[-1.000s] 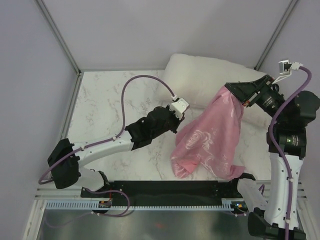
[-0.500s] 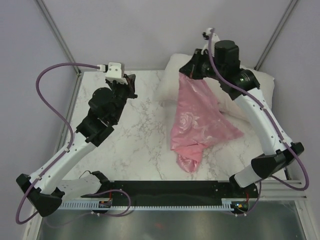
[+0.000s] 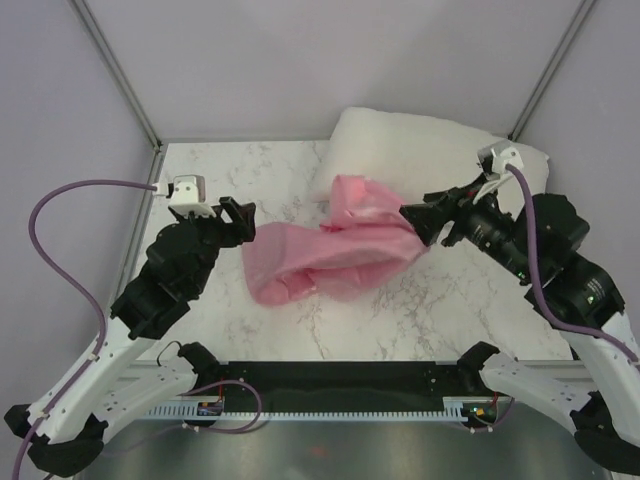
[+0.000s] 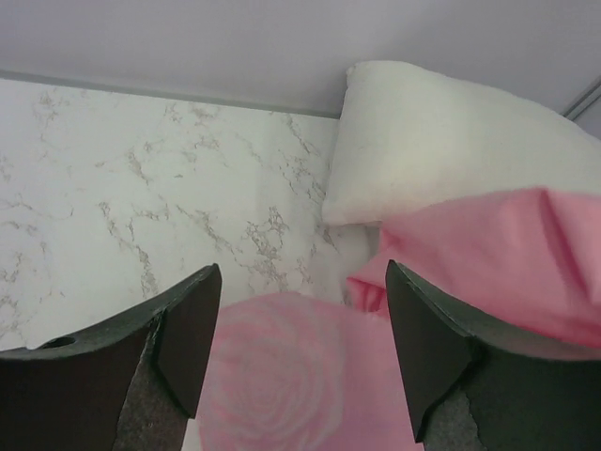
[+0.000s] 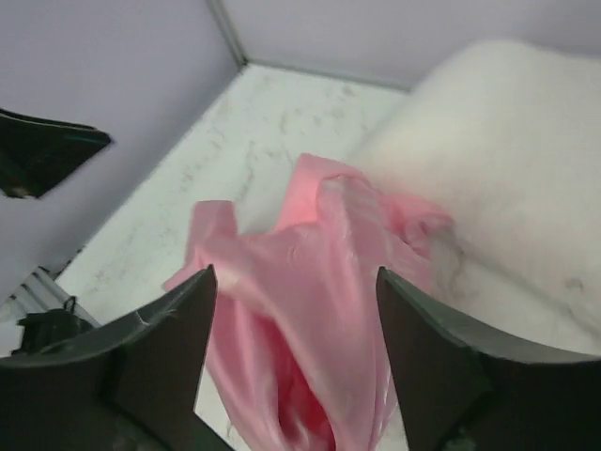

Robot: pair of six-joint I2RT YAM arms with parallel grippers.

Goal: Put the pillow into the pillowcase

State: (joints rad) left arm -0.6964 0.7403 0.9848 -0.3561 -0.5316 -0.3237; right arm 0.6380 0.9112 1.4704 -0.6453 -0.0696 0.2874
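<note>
Left gripper point(image 4: 302, 274): fingers apart, pink cloth below them, nothing clamped.
Right gripper point(image 5: 294, 274): fingers apart, cloth loose between them.
Pillowcase point(image 3: 320, 255): crumpled just in front of the pillow point(image 3: 430, 140), with nothing inside.
Risk: you cannot see the opening, so you may pinch both layers shut.

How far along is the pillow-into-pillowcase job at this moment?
Done: nothing yet. The pillow lies bare at the far right corner of the table, outside the pillowcase. In hand: the pillowcase is falling crumpled between the arms, with the left fingers and right fingers open at its two ends, seemingly gripping nothing. Left: open the case's mouth, feed the pillow in, pull the case over it.
</note>
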